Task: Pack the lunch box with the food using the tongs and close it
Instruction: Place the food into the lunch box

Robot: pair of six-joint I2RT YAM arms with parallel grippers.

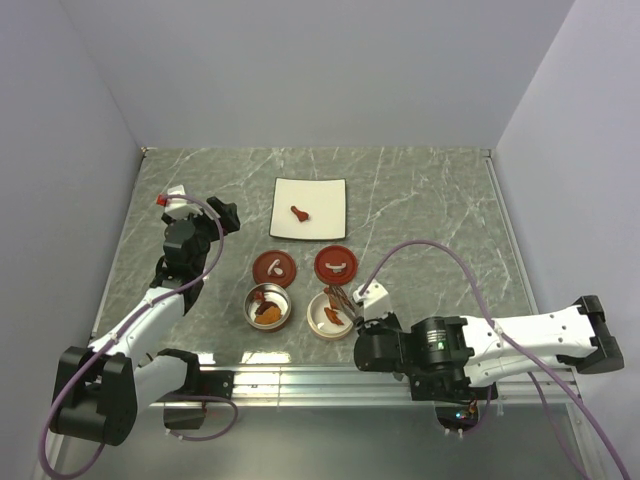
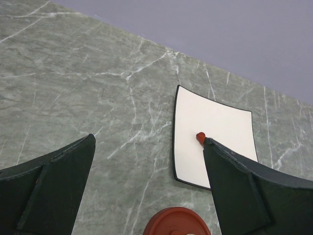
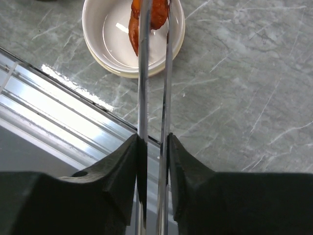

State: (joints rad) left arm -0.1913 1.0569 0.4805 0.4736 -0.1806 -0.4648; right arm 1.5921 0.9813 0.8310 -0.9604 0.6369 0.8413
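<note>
Closest to the overhead camera are the arms' black bases at the near edge of the grey marbled table. Just beyond them my right tool reaches over a round cream bowl, which sits beside a round metal bowl already holding brown and orange food. Two round red lids lie off the bowls, between them and the square white plate, where one small red morsel waits. My left tool hangs near the plate's left side. From the left wrist, the left tool stands wide with nothing between its fingers. From the right wrist, the right tool is narrow, clamped on the long thin silvery metal tongs, whose tips bracket an orange-red piece over the cream bowl. I cannot tell whether that piece is pinched or already resting. If I ease the squeeze while the tips sit high or off-centre, I judge the piece could strike the rim and bounce onto the table. The slim tongs could also twist in my grip.
</note>
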